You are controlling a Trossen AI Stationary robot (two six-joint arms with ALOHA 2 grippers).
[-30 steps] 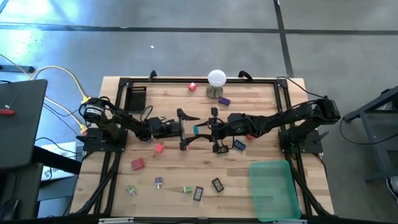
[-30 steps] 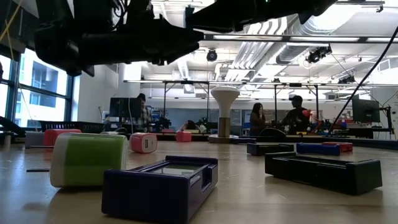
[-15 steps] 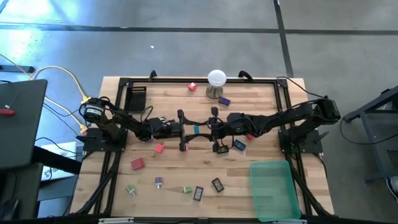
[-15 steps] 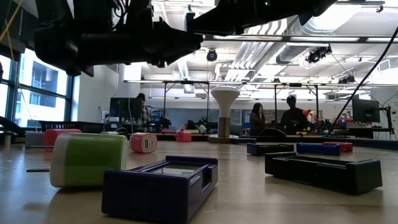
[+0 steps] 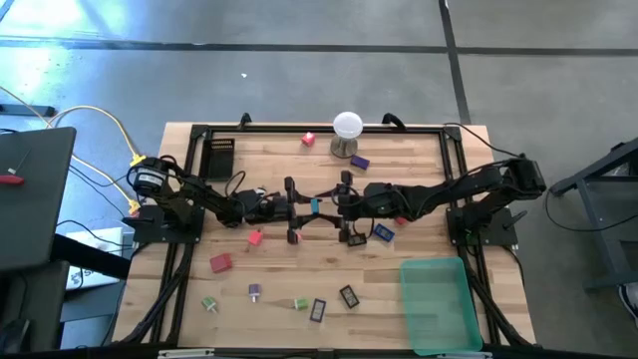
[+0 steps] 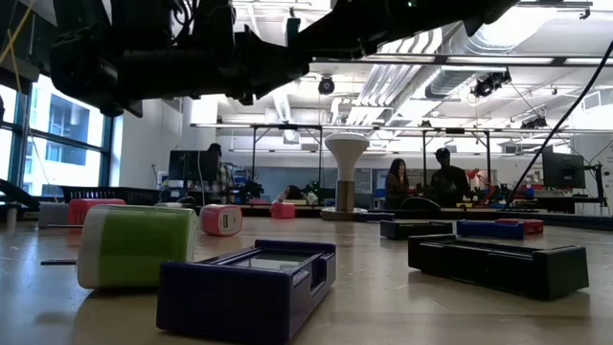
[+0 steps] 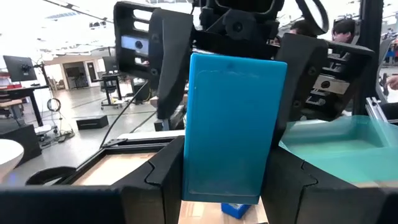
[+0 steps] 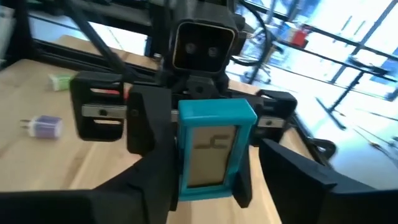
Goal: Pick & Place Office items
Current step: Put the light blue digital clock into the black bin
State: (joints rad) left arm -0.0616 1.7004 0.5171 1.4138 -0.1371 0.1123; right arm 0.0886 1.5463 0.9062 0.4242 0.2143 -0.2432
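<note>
Above the middle of the table, a teal slab with a pale screen [image 5: 314,206] hangs between my two grippers, which face each other. My left gripper [image 5: 296,209] comes from the table's left and is shut on it. My right gripper [image 5: 342,209] comes from the right and is open. Its fingers [image 8: 292,174] stand on either side of the slab [image 8: 214,149], and a gap shows at one of them. Other office items lie on the wood: a pink block [image 5: 256,237], a red block [image 5: 220,262], a blue piece [image 5: 384,232] and two black ones [image 5: 349,296]. My left gripper pinches the teal slab by its two long side edges [image 7: 191,180] between its two fingers [image 7: 163,182]. The fingers lie level and come from the table's left. The slab stands on end, lifted clear of the table, with its screen face [image 8: 211,155] turned toward the right arm.
A green bin [image 5: 439,304] sits at the near right corner. The white ball on its stand [image 5: 347,128] is at the far edge, with a purple piece [image 5: 360,162] beside it. In the low view, a green block [image 6: 134,246] and a purple frame [image 6: 249,287] lie near the front edge.
My left gripper's fingers have drawn in on the teal slab. Both arms have stayed where they were, and the slab hangs at the same spot.
</note>
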